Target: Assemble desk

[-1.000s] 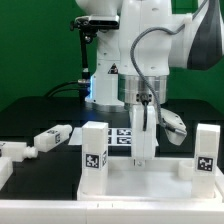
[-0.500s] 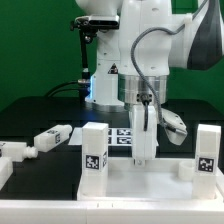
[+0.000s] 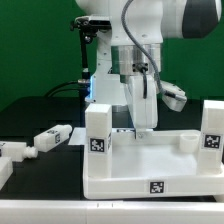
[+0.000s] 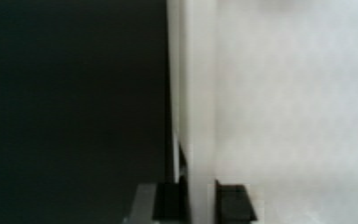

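Pincer (image 3: 143, 127) is shut hard on the thin far rim (image 4: 181, 120) of the tabletop (image 3: 150, 160). Wrist view shows the white wall pinched between both fingers (image 4: 233, 200), nothing else in the grip. Tabletop is lifted off the worktop (image 3: 45, 165) directly under the pincer, tagged front face toward the exterior cam. Its far edge is off the worktop.

Risks as I judge them:
- You've only got a thin edge. Any pull or tilt puts tabletop + legs on that pinch, so it'll likely slip or pivot in the fingers.
- If it slips, the tabletop drops & may jolt the upright legs. Can't tell how well they're seated.
- Slide it toward the exterior view's left and it may shove the loose legs.

Count:
- tabletop: 1
- upright legs on tabletop: 2, at its corners on the exterior view's left (image 3: 97, 130) & right (image 3: 212, 125)
- short block (image 3: 188, 143) on tabletop, just beside the leg on the exterior view's right: 1, stub or socket unclear
- loose legs lying to the exterior view's left of tabletop: 2 (image 3: 52, 135), (image 3: 14, 150)
- white piece (image 3: 3, 172), same side, farthest from tabletop, cut off by frame edge: 1, can't ID
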You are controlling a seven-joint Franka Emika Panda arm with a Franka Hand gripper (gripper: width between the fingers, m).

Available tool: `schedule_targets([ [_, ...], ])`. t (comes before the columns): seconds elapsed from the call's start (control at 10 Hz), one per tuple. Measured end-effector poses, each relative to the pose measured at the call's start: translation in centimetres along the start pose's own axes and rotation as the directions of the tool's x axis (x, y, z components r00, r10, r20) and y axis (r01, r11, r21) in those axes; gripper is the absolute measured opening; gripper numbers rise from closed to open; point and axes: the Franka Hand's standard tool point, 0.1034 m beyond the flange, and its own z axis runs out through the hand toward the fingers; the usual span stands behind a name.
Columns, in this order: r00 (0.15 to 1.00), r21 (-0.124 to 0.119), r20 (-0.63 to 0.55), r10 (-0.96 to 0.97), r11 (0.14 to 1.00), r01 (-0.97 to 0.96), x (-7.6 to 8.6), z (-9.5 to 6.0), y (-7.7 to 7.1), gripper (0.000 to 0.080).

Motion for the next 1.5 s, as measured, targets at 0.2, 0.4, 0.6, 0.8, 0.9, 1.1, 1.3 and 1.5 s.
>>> schedule_targets([
  [0.2,0.992,-0.005,-0.006,-0.127,0.992,0.127,-0.2,0.1,0.0,0.0051],
  [0.4,0.946,-0.055,-0.005,-0.325,0.945,0.324,-1.9,-1.2,0.1,0.0051],
  [0.6,0.847,-0.042,0.005,-0.532,0.846,0.532,-1.5,-3.6,-0.2,0.0051],
  [0.8,0.775,-0.055,0.012,-0.632,0.773,0.632,-1.4,-3.0,0.1,0.0051],
  [0.9,0.742,-0.057,0.015,-0.670,0.741,0.670,-1.2,-2.8,0.2,0.0051],
  [1.1,0.527,-0.056,0.024,-0.849,0.526,0.849,1.4,-2.7,-1.3,0.0051],
  [1.3,0.293,-0.052,0.003,-0.956,0.292,0.955,1.9,-3.3,-2.1,0.0051],
  [1.5,0.147,-0.071,-0.006,-0.989,0.147,0.987,1.0,-2.9,-1.5,0.0051],
])
